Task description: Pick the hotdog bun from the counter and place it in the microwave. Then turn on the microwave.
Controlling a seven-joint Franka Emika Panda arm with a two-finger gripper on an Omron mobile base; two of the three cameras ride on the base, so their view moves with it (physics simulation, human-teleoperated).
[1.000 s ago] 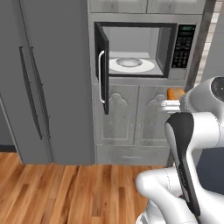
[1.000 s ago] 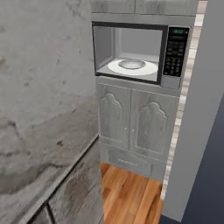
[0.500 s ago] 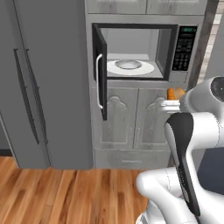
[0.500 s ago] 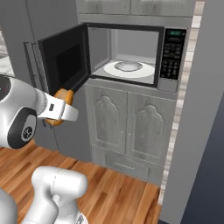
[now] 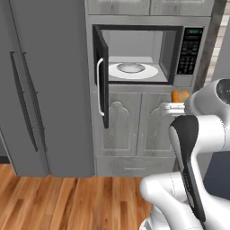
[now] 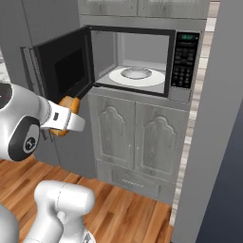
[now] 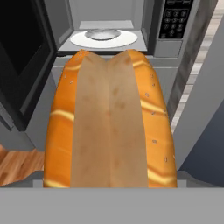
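From the left, the bun (image 5: pixel 180 95) rides in the jaws below the open microwave (image 5: pixel 139 54); from the right, it hangs beside the door (image 6: pixel 59 71), short of the turntable (image 6: pixel 136 76); hand view: jaws wide around it, lengthwise toward the cavity.

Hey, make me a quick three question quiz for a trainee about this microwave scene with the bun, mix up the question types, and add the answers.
1. True or false: the microwave door is shut.
2. Where is the hotdog bun? A) on the turntable B) held in the gripper C) on the floor
3. Fill in: the white turntable holds ____.

Key: 1 false, the door stands open. 2 B, held below and in front of the opening. 3 a grey dish.
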